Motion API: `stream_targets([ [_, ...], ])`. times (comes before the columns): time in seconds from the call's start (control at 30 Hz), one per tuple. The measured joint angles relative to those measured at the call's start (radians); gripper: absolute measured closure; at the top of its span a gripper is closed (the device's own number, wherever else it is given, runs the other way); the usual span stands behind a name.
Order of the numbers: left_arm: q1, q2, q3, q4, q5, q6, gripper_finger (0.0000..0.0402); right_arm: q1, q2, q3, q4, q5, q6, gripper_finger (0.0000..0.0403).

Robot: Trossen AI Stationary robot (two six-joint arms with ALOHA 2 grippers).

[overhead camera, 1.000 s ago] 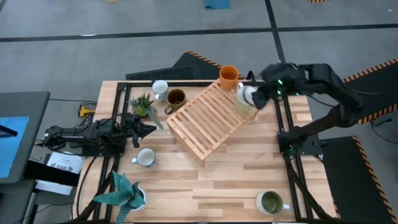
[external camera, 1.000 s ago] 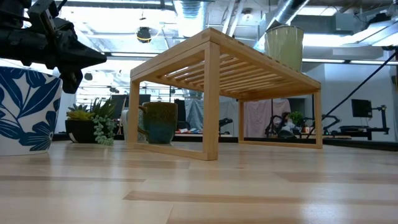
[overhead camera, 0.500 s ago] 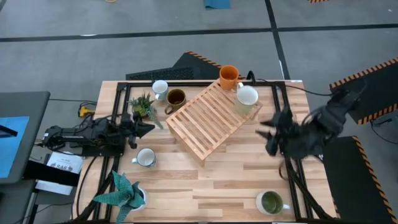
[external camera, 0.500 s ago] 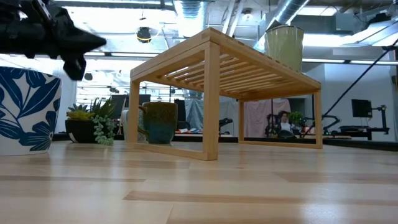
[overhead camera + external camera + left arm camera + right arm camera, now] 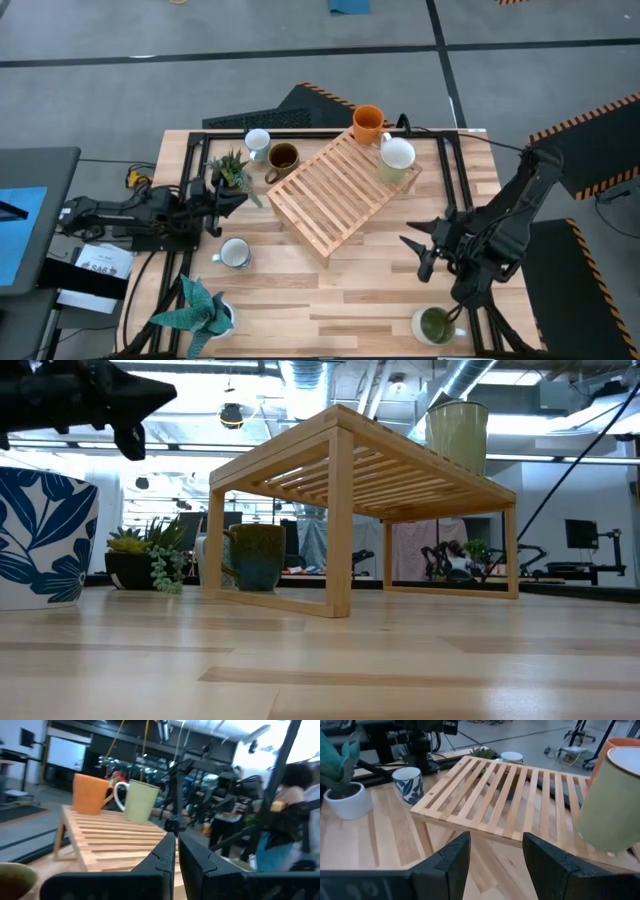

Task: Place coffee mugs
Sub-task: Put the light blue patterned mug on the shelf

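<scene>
A pale green mug (image 5: 397,160) and an orange mug (image 5: 367,124) are seen on the slatted rack (image 5: 335,190) mid-counter (image 5: 380,290). The right tool (image 5: 413,252) is held released and empty over bare wood near the counter's right edge. The left tool (image 5: 232,199) is clenched on nothing at the left edge.

Six coffee mugs show in the high view: one orange mug (image 5: 367,123), one pale green mug (image 5: 397,158), one dark brown mug (image 5: 283,157), one small white mug (image 5: 257,142), one blue-patterned white mug (image 5: 235,253), and one white mug (image 5: 434,325) whose inside looks green, though that is hard to make out from above. There are two potted plants: a leafy succulent (image 5: 229,169) and a teal-leaved plant (image 5: 203,307). One slatted wooden rack (image 5: 338,194) stands on the single tabletop (image 5: 370,280). Two arms, each with one tool: left tool (image 5: 232,198), right tool (image 5: 415,255).
</scene>
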Motion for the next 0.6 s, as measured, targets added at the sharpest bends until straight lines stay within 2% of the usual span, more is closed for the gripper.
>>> stream_targets([
  [0.17, 0.0, 0.151, 0.12, -0.006, -0.054, 0.097, 0.0353, -0.017, 0.032, -0.019, 0.032, 0.023, 0.001, 0.0198],
  [0.23, 0.0, 0.209, 0.188, -0.062, -0.114, 0.127, 0.0331, -0.033, 0.044, -0.026, 0.032, 0.024, 0.001, 0.0198],
  [0.43, 0.063, 0.412, 0.476, -0.464, -0.41, 0.16, 0.0271, -0.098, 0.088, -0.03, 0.03, 0.023, 0.002, 0.0198],
  [0.5, 0.126, 0.486, 0.576, -0.616, -0.419, 0.145, 0.0258, -0.121, 0.103, -0.03, 0.029, 0.009, -0.004, 0.0198],
  [0.6, 0.26, 0.613, 0.71, -0.806, -0.314, 0.132, 0.0249, -0.159, 0.124, -0.03, 0.03, -0.024, -0.03, 0.0198],
])
